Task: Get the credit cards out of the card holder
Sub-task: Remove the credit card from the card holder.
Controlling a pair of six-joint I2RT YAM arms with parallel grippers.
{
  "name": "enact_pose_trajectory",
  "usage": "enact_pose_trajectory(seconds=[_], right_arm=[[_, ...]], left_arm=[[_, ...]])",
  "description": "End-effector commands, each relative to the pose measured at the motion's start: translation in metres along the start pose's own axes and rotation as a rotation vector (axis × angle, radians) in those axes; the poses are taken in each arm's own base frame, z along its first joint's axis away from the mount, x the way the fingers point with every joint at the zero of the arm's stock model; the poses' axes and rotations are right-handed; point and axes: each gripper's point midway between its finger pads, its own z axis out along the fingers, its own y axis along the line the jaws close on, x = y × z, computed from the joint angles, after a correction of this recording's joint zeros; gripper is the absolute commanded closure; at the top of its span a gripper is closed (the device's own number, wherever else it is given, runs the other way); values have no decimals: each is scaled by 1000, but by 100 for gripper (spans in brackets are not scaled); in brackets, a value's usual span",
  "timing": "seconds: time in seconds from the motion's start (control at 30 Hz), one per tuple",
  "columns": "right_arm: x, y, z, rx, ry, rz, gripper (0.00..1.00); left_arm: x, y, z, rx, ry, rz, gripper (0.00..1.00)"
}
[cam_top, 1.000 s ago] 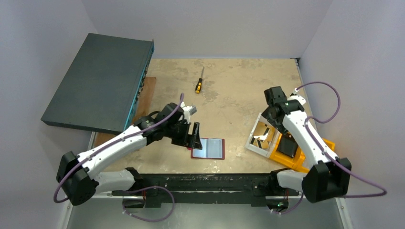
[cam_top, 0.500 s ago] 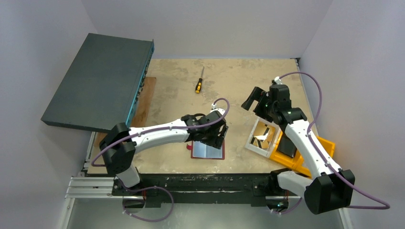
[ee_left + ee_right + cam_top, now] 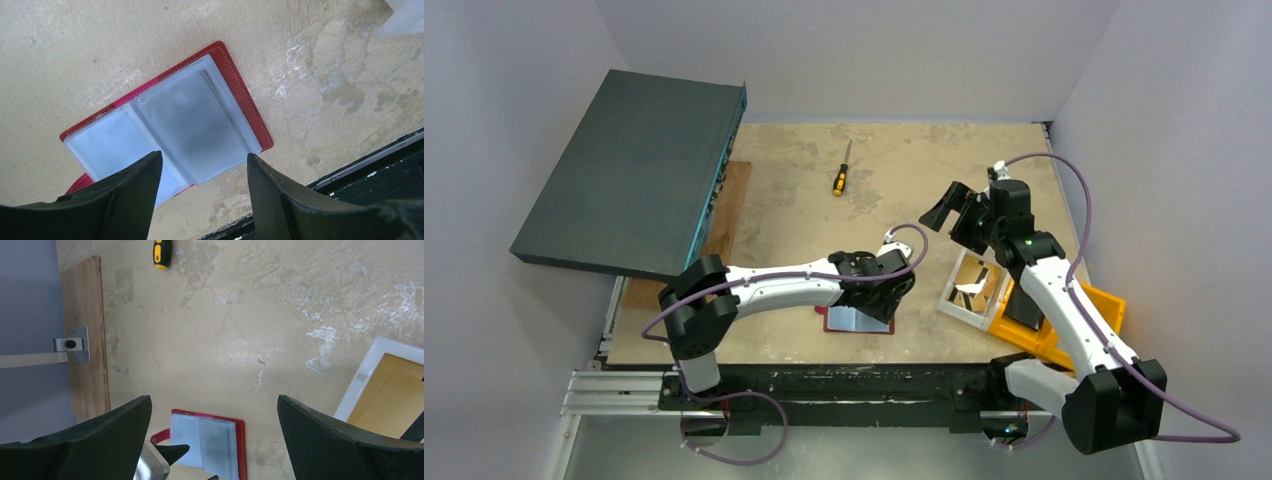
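Starting with the card holder [image 3: 162, 117]: spread open and flat on the surface [image 3: 904, 170], close to the near edge and a little left of middle, red cover down, clear sleeves up. In the right-hand sleeve, as seen from the left wrist, one grey credit card [image 3: 200, 130]. Left-hand sleeve pale, perhaps empty; hard to tell through the plastic. Cannot tell whether more cards sit behind.

Directly above the holder, the left end effector [image 3: 204, 156]: fingers apart, nothing between them, lined up over the near edge of the grey card's sleeve, with no contact showing.

Farther right and farther back, the right end effector [image 3: 212, 400]: spread wide, empty, held well above the surface, slanted to the left with the holder at the bottom of its view.

Near the holder on its right, a white bin [image 3: 954, 308] with something flat and tan inside, possibly a card already out. Touching that bin on its right, an orange bin [image 3: 1104, 300].

Judged as the approach to pulling the grey card: reach made, grip not yet taken. Next move calls for getting a fingertip onto the card's edge where the sleeve opens, which is not plain here, then sliding it out along the sleeve rather than lifting straight up. Probably also calls for pinning the cover with the other end effector, so the light holder does not drag along. Little to pinch on a thin card lying flat; likely needs nudging past the sleeve edge first.
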Motion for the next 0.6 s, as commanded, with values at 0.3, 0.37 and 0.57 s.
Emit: enact_pose_trajectory(seconds=[0.3,0.37,0.57], right_arm=[[9,-2,-2,-27,-6,17,1],[10,-4,0,-22,-1,16,1],[16,-7,4,-23,14,21,1]], left_arm=[[14,-2,24,-35,31,49,45],[19,0,28,-44,44,48,47],[29,7,35,-81,73,54,57]])
